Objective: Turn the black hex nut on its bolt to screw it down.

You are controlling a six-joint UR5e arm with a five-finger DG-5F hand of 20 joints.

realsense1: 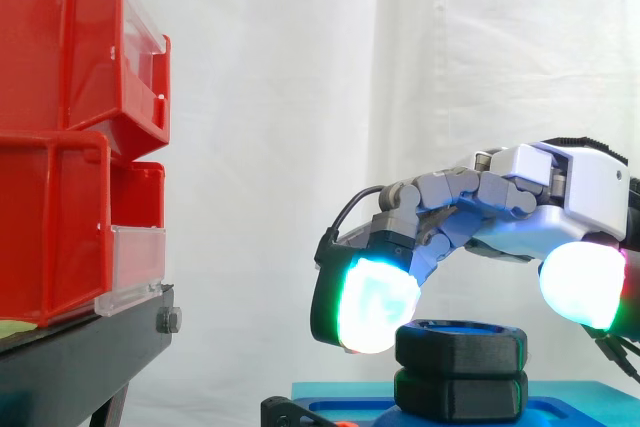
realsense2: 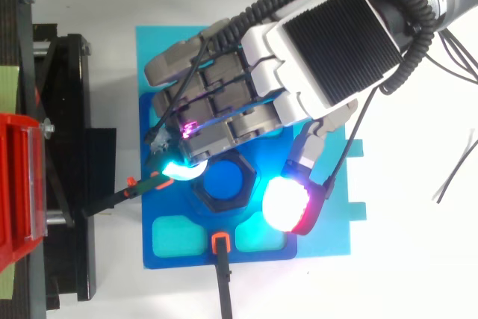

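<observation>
The black hex nut [realsense2: 224, 181] sits on its bolt in the middle of a blue base plate [realsense2: 328, 229]. In the side view the nut [realsense1: 461, 345] rides above a second black hex part [realsense1: 461, 393]. My hand [realsense2: 314, 57] reaches in from the right and arches over the nut with its fingers curled. A cyan-glowing fingertip [realsense1: 376, 305] rests against the nut's left upper rim. The white-glowing thumb pad [realsense2: 287, 205] hangs close beside the nut's right side, with a narrow gap showing in the side view. The fingers hide the nut's far edge.
Red bins [realsense1: 60, 137] on a black stand [realsense1: 80, 347] rise to the left of the plate. Two orange-tipped black clamps [realsense2: 219, 244] reach onto the plate from the front and the left. Loose thin cables [realsense2: 457, 169] lie on the white table at the right.
</observation>
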